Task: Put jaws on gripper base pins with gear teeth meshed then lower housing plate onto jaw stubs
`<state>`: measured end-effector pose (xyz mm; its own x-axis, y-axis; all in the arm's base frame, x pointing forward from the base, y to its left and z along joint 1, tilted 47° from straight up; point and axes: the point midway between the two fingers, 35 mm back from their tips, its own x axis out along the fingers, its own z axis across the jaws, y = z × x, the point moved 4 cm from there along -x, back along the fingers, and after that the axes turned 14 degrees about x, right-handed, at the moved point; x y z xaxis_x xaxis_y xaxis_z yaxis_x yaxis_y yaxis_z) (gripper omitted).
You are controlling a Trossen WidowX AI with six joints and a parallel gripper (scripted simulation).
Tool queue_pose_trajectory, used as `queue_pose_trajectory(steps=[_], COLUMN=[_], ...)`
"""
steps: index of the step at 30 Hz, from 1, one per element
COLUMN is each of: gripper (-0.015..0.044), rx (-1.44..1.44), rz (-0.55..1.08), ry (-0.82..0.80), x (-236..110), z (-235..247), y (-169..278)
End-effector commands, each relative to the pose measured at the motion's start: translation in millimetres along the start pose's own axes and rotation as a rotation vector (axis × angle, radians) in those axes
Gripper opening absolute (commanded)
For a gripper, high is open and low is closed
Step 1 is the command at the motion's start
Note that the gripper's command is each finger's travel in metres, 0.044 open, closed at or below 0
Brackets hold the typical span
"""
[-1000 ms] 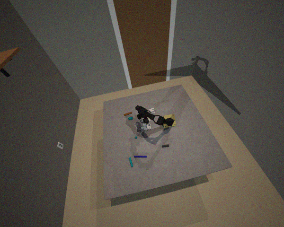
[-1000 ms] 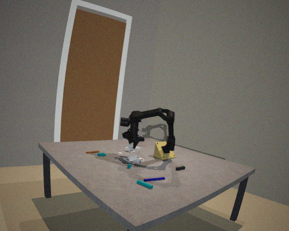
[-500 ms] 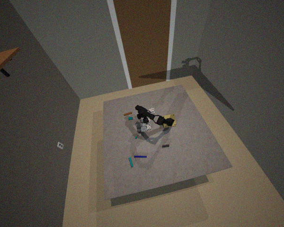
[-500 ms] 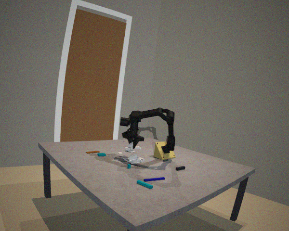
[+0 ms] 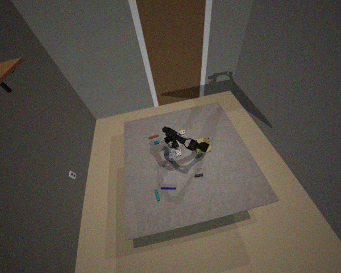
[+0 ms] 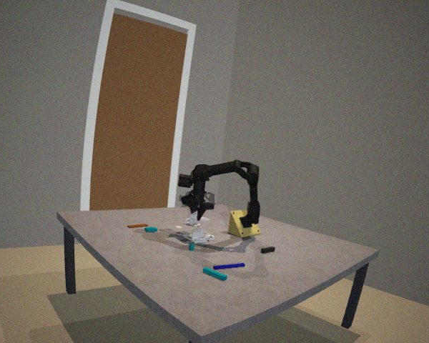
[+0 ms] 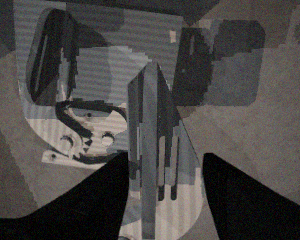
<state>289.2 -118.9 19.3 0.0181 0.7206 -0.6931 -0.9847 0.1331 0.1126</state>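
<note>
My gripper (image 6: 199, 216) (image 7: 166, 161) is shut on a pale jaw (image 6: 192, 223) (image 7: 149, 145). Its upright grey fin stands between the fingertips, and its slotted flat part shows beside the fin in the wrist view. The held jaw is above the table, a little behind the gripper base (image 5: 173, 153) (image 6: 200, 236) (image 7: 135, 32) in the exterior view. In the wrist view the base lies beyond and to the left, with the other jaw (image 7: 52, 60) at its left side. Round pin features and gear teeth show there; whether that jaw is fully seated is unclear. The white housing plate (image 5: 182, 132) lies behind the base.
The yellow wedge block (image 5: 199, 149) (image 6: 237, 226) stands by the arm's foot. An orange bar (image 5: 153, 137) and a teal block (image 5: 156, 142) lie left of the gripper. A small teal block (image 5: 163, 165), dark block (image 5: 199, 175), blue bar (image 5: 168, 188) and teal bar (image 5: 157, 195) lie farther forward.
</note>
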Motion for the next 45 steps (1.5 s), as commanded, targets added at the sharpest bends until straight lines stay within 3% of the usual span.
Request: queue_pose_trajectory(steps=[1, 9, 45], gripper=[0.0134, 0.0134, 0.0134], rx=[-0.004, -0.004, 0.002], rz=[-0.003, -0.003, -0.003], ry=[0.003, 0.002, 0.002], x=[-1, -1, -1], z=[5, 26, 28], y=[-4, -16, -16])
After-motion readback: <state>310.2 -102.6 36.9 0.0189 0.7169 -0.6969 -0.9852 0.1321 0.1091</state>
